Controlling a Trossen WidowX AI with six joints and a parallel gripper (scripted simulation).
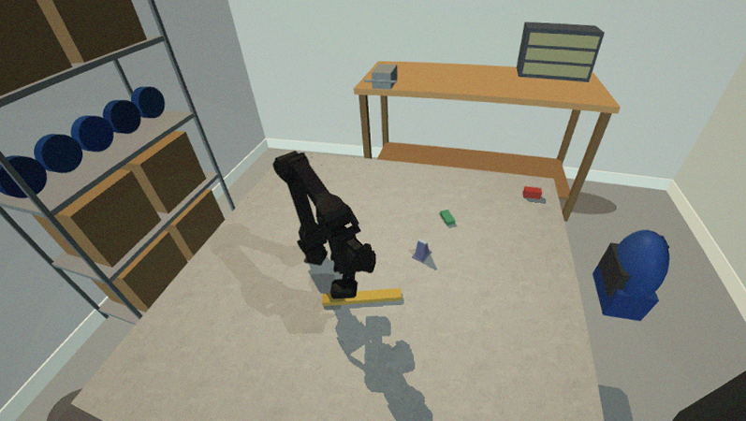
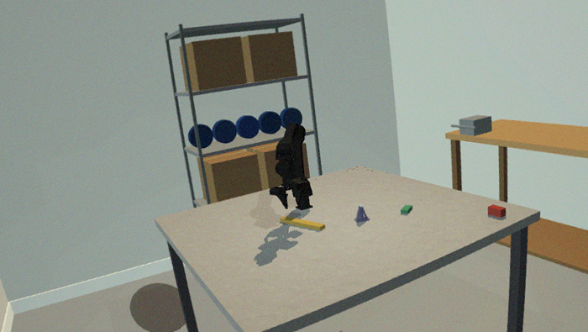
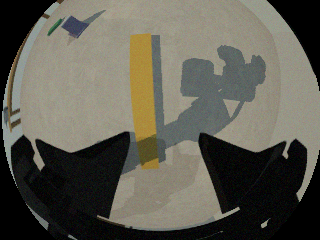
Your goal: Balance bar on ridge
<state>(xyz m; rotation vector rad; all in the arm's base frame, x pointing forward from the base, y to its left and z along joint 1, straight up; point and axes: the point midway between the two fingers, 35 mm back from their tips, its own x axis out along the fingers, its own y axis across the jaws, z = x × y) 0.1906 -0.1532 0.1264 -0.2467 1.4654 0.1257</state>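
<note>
A yellow bar (image 1: 368, 296) (image 2: 303, 223) (image 3: 142, 87) lies flat on the table (image 1: 214, 358) (image 2: 365, 268). A small purple wedge-shaped ridge (image 1: 421, 251) (image 2: 361, 214) (image 3: 76, 26) stands on the table to the right of the bar, apart from it. My gripper (image 1: 343, 288) (image 2: 291, 204) (image 3: 164, 138) is open and points down over the bar's left end. In the wrist view that end of the bar shows between the fingers, closer to the left finger. The fingers do not hold anything.
A green block (image 1: 447, 216) (image 2: 405, 209) and a red block (image 1: 532, 192) (image 2: 497, 211) lie farther back on the table. A metal shelf with boxes (image 1: 103, 217) stands left of the table, a wooden bench (image 1: 484, 85) behind it.
</note>
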